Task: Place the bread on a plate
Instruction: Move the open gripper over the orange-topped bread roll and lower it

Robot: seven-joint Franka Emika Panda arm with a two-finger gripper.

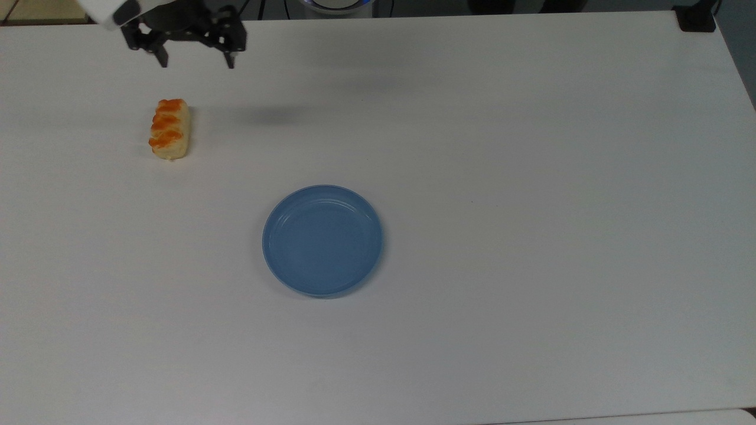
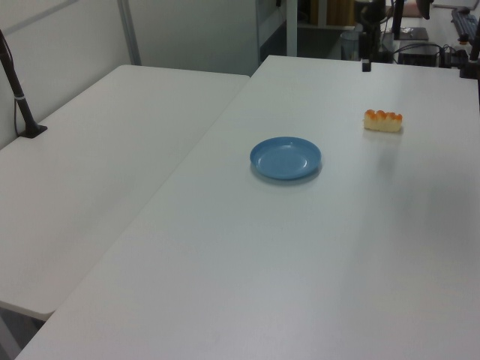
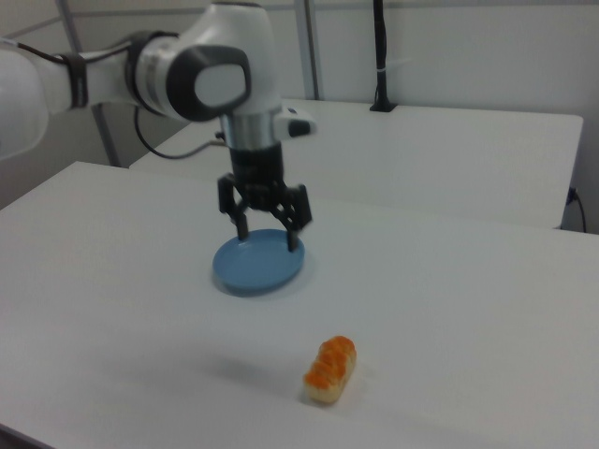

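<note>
Bread [image 1: 169,129] alone on table [image 1: 531,177]; plate [image 1: 322,239] well apart

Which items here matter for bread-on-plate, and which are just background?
Job items:
- bread, lying on the table, apart from the plate
- plate, blue, nothing on it
- hand, open, above the table near the bread

Background:
- white table
- second white table alongside
- black post on the far table

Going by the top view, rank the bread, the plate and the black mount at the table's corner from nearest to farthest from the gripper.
Gripper sits at the top view's upper left.
1. Bread, just below it.
2. Plate, centre, lower right of it.
3. Black mount, far upper-right corner.
</note>
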